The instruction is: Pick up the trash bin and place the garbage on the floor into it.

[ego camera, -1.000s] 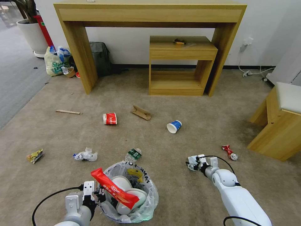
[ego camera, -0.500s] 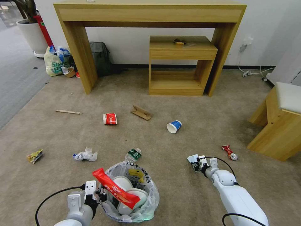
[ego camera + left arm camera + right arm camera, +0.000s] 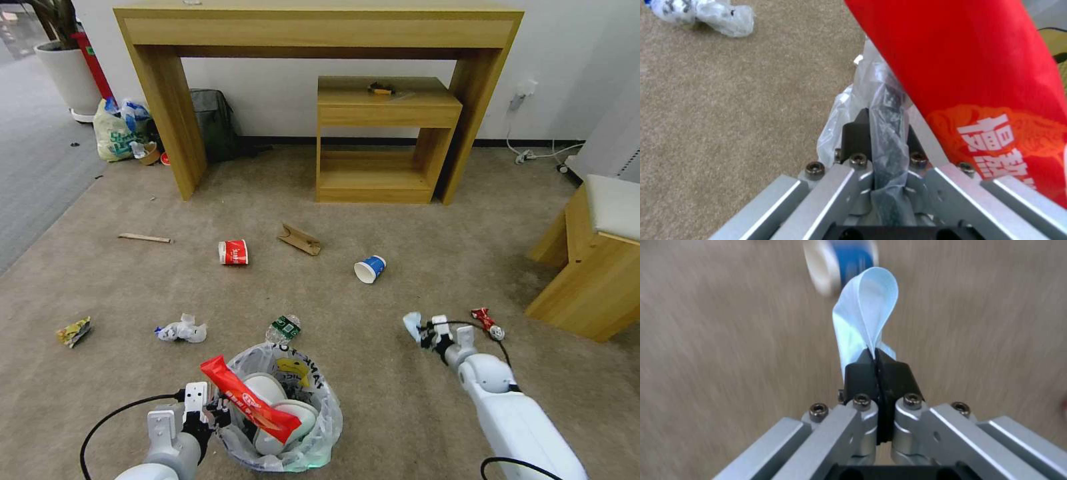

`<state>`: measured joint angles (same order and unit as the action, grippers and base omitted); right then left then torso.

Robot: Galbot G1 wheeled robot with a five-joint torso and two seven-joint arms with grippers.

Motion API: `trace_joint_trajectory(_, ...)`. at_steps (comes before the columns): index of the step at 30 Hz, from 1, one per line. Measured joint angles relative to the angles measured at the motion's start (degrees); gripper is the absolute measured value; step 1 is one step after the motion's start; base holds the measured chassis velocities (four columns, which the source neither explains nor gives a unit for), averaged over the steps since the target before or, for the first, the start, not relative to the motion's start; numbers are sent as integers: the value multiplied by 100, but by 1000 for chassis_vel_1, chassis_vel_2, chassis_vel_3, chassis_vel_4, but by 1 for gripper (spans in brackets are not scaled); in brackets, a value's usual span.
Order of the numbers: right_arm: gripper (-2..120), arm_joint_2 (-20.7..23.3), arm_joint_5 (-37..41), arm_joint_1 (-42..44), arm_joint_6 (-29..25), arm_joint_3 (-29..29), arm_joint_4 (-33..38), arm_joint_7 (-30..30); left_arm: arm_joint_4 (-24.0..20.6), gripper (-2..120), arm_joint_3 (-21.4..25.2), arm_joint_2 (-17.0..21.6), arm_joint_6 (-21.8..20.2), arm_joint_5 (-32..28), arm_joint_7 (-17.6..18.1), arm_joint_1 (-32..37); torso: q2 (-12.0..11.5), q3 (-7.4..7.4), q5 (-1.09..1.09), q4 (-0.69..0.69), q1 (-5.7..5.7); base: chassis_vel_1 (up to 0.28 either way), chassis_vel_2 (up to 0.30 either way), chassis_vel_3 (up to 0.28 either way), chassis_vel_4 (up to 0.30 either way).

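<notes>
We see the left gripper (image 3: 215, 415) clamped on the bag-lined rim of the trash bin (image 3: 313, 427), which sits near the front edge of the floor (image 3: 400, 293) and holds two white slippers (image 3: 287, 413) and a red wrapper (image 3: 250, 400). The right gripper (image 3: 421, 331) pinches a pale blue scrap (image 3: 867, 306), held between the blue cup (image 3: 371, 268) and the crushed red can (image 3: 488, 322).

The head camera looks down and forward over the beige short-pile carpet (image 3: 413, 220); each wrist camera peers close along its own closed jaws (the blurred blue paper cup (image 3: 840, 260) (image 3: 371, 268) appears in head and right-wrist views)
</notes>
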<state>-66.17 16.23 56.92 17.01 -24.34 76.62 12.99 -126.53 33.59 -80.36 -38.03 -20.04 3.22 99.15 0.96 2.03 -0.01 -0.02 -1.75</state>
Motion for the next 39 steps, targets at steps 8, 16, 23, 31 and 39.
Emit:
trace_joint_trajectory(8,0,503,549,259,352,219,2128,127,22,0,-15,19,-41,-8,3,-115,0,0,0,1,0,0,0,0,0)
trace_joint_trajectory(16,0,791,1150,270,895,1213,3709,171,105,0,-79,2,-106,6,6,-323,0,0,1,1,0,0,0,0,0)
trace_joint_trajectory(23,0,1163,1741,310,1253,2305,4696,193,220,0,-121,-15,-131,7,9,-463,0,-1,0,1,0,0,0,0,0)
trace_joint_trajectory(31,0,1342,1935,375,1386,2768,4873,153,241,0,-133,-61,-137,5,21,-507,0,0,1,1,0,0,0,0,0)
trace_joint_trajectory(39,18,1423,1618,602,1366,2649,4741,282,187,0,-78,-37,-141,-34,24,-504,0,0,1,0,0,0,0,0,0)
